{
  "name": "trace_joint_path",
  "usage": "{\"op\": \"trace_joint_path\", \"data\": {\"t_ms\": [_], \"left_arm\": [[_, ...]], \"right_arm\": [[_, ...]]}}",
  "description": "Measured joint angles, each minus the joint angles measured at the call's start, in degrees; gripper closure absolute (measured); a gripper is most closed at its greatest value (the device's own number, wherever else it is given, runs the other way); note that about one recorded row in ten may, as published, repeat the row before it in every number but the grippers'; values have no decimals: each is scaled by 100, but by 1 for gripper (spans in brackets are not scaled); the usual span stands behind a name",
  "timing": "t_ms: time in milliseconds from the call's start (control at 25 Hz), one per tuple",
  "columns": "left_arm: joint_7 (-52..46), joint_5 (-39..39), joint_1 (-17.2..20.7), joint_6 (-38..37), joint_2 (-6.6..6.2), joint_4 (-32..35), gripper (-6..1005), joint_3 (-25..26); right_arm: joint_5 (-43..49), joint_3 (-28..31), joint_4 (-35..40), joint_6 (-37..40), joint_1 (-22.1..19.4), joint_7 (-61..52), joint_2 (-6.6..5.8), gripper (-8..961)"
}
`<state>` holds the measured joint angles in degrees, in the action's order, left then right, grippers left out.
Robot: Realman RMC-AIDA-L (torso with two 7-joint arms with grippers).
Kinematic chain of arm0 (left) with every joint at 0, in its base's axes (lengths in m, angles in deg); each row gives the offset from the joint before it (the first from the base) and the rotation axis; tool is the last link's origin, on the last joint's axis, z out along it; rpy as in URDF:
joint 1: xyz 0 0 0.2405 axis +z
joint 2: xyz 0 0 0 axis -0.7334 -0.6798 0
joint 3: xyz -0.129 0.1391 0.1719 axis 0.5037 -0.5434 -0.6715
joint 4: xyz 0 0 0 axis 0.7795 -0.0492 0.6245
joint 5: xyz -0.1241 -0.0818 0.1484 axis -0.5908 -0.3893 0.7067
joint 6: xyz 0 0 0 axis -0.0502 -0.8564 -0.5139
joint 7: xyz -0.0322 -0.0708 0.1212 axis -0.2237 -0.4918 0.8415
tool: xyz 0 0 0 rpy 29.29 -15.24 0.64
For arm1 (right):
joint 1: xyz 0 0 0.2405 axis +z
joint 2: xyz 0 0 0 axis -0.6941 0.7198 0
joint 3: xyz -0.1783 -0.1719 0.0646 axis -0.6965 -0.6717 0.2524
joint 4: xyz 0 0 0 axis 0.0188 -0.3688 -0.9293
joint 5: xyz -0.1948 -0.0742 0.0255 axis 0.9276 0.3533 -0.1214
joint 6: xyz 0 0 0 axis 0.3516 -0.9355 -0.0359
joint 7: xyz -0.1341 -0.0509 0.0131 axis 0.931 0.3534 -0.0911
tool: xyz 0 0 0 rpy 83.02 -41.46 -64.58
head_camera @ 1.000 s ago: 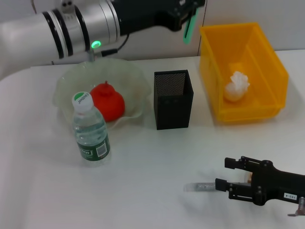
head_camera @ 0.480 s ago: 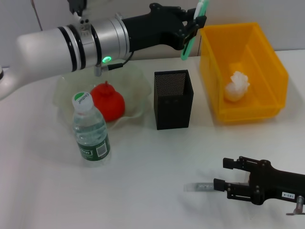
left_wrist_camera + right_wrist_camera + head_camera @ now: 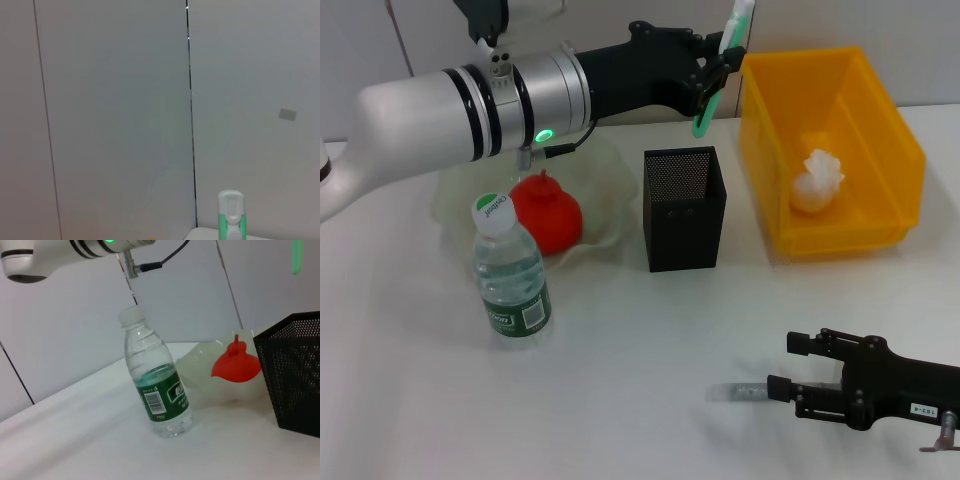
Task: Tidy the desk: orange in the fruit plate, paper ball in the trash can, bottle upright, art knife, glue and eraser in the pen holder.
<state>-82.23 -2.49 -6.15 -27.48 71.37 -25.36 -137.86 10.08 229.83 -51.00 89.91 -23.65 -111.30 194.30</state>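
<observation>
My left gripper (image 3: 712,62) is shut on the green and white art knife (image 3: 718,70) and holds it upright in the air, just above the back rim of the black mesh pen holder (image 3: 685,208). The knife's top shows in the left wrist view (image 3: 230,215). The orange (image 3: 546,212) lies in the translucent fruit plate (image 3: 460,190). The bottle (image 3: 510,270) stands upright in front of the plate. The paper ball (image 3: 817,180) lies in the yellow bin (image 3: 880,130). My right gripper (image 3: 790,375) is low at the front right, open, with a small grey tube (image 3: 735,391) lying at its fingertips.
The right wrist view shows the bottle (image 3: 155,385), the orange (image 3: 236,362) in the plate (image 3: 200,370) and the pen holder (image 3: 295,375) across the white table. The yellow bin stands right of the pen holder. The left forearm spans the back of the table.
My left arm has reached further in and brought the art knife down and slightly left, closer over the pen holder. The right gripper has barely moved.
</observation>
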Motion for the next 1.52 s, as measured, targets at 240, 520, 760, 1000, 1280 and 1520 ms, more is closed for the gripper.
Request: {"op": "trace_joint_path", "data": {"t_ms": [240, 520, 760, 1000, 1280, 1520], "left_arm": [[-19, -8, 16, 2, 0, -37, 813, -8], [20, -277, 73, 56, -1, -128, 813, -156], [16, -280, 83, 141, -1, -125, 813, -245], [32, -299, 89, 255, 0, -109, 813, -389], [189, -410, 125, 313, 0, -110, 812, -398], [264, -447, 137, 317, 0, -132, 774, -428]], "right_arm": [[0, 0, 0, -2, 0, 0, 0, 182], [0, 0, 0, -9, 0, 0, 0, 183], [0, -48, 0, -9, 5, -22, 0, 182], [37, -61, -21, -2, 16, -70, 0, 182], [48, -61, -33, 28, 26, -74, 0, 183], [51, -61, -44, 40, 26, -83, -4, 182]]}}
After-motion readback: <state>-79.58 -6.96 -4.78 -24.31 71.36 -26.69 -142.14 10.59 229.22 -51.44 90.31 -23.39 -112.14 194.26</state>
